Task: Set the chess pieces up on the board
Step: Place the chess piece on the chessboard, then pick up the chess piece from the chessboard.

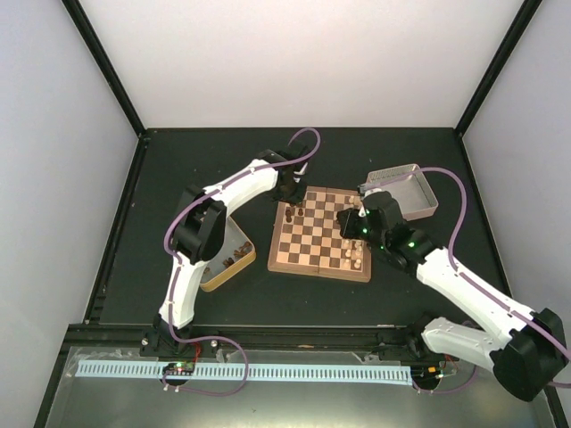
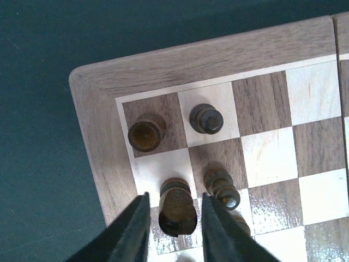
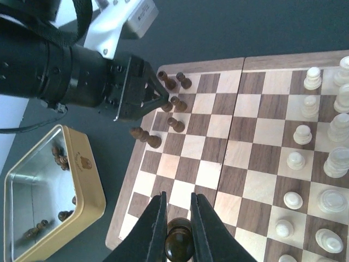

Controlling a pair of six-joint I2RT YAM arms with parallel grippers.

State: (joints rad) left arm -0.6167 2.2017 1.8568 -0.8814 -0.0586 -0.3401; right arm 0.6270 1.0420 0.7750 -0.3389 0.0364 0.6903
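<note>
In the left wrist view my left gripper [image 2: 175, 195] is open around a dark knight [image 2: 177, 210], with a small gap on each side. The knight stands near the corner of the board [image 2: 218, 54]. Close by stand a dark rook [image 2: 146, 134] and two dark pawns [image 2: 206, 118]. My right gripper [image 3: 178, 195] is shut on a dark pawn [image 3: 180, 243], held above the board's right side. From above, the left gripper [image 1: 293, 192] is at the board's far left corner [image 1: 312, 241] and the right gripper [image 1: 357, 225] is over its right side.
A gold tin [image 3: 82, 180] with several dark pieces lies left of the board, also in the top view [image 1: 234, 259]. A silver tin [image 1: 409, 192] sits behind the board's right corner. Cream pieces [image 3: 297, 134] fill the right rows. Another dark piece [image 3: 144, 136] is at the board's left border.
</note>
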